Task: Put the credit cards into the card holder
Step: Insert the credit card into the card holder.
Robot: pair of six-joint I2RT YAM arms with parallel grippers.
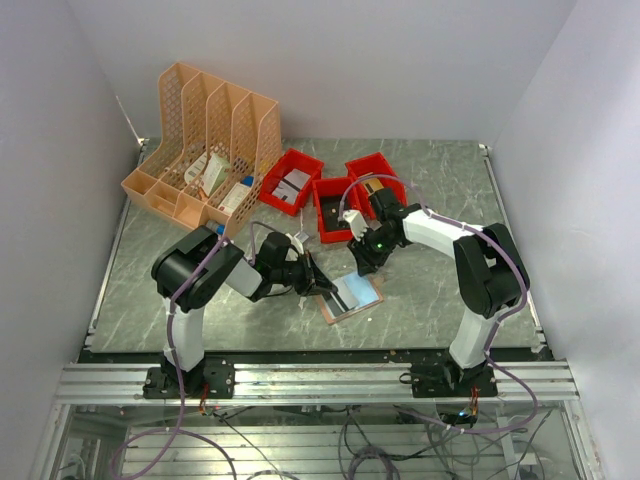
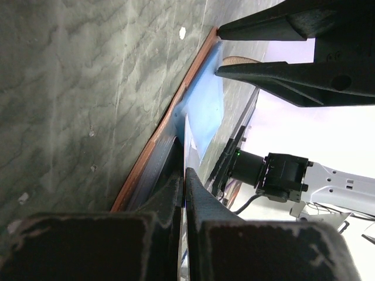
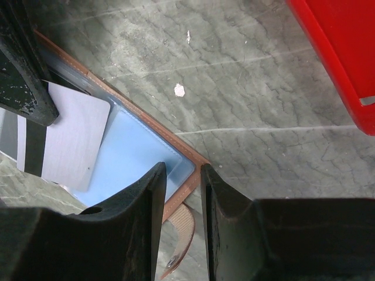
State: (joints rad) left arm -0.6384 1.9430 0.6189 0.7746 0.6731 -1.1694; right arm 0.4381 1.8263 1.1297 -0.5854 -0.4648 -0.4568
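The card holder lies open on the table, salmon-brown rim and blue lining up, its snap strap sticking out at one corner. My left gripper is shut on a credit card, grey-white with a black stripe, which it holds over the blue pocket. In the left wrist view the card shows edge-on between the closed jaws. My right gripper stands open astride the holder's far corner, one fingertip over the lining, the other at the rim.
Three red bins stand just behind the holder; one bin's wall is close to the right wrist. An orange lattice file rack with small boxes fills the back left.
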